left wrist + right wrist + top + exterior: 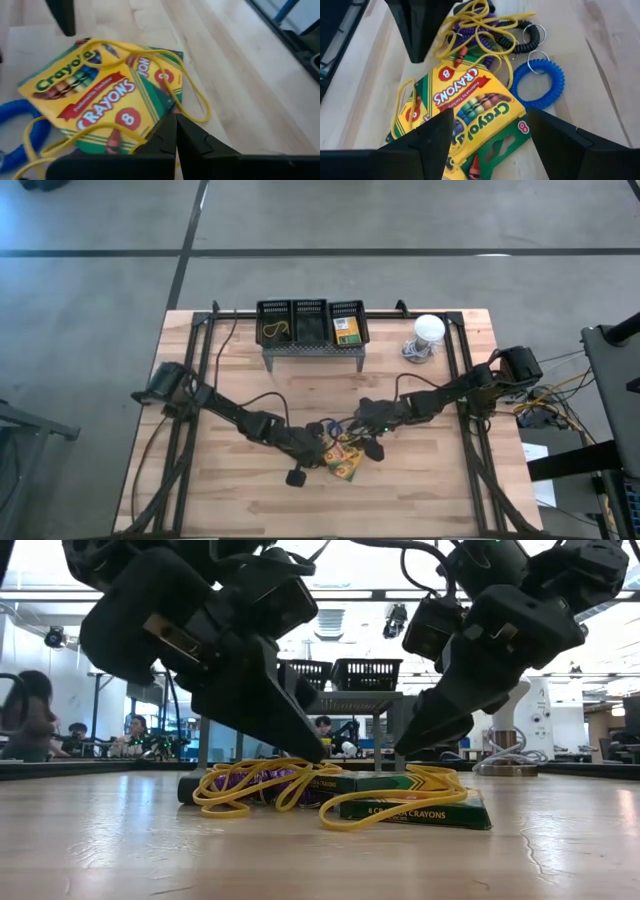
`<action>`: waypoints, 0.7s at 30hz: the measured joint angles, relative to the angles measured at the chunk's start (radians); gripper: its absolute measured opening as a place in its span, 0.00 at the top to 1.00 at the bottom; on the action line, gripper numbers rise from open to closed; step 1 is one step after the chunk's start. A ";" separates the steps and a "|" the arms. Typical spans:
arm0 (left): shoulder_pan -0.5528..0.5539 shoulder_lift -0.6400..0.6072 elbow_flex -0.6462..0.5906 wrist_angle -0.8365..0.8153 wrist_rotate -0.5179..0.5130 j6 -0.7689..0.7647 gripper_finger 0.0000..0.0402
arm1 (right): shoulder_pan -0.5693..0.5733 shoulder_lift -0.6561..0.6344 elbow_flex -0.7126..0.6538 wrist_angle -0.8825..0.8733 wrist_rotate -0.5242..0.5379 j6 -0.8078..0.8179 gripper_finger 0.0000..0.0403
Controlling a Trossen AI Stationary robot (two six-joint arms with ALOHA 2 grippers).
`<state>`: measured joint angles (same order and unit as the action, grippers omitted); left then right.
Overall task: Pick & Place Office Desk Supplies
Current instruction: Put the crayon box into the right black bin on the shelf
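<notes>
Crayon boxes point(470, 107) and rubber bands point(260, 785) piled mid-worktop point(430, 470). Left claw point(175, 132) clenched, tips at box edge. Right claw point(490, 145) released, fingers spread, straddling boxes.

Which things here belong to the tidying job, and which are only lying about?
Job:
- crayon boxes
- yellow rubber bands
- blue coil band
- purple coil band
- black coil band
- basket stand, already holding a box and a band
- left gripper, shut
- right gripper, open

Lying about:
- white dome
</notes>
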<state>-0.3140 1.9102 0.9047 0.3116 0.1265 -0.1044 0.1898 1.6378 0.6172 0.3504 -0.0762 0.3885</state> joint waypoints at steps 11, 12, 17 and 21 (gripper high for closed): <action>0.053 0.069 0.037 -0.014 0.058 -0.024 0.99 | 0.003 -0.016 -0.036 -0.104 -0.006 -0.182 0.38; 0.059 0.069 0.037 -0.022 0.058 -0.027 0.99 | 0.007 -0.017 -0.035 -0.102 -0.004 -0.219 0.38; 0.090 0.070 0.030 -0.032 0.058 -0.038 0.99 | 0.027 -0.012 -0.036 -0.066 0.034 -0.315 0.39; 0.111 0.076 0.021 -0.043 0.061 -0.065 0.99 | 0.041 -0.012 -0.036 -0.021 0.147 -0.347 0.39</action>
<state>-0.2035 1.9863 0.9256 0.2685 0.1874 -0.1692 0.2309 1.6262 0.5808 0.3293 0.0708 0.0415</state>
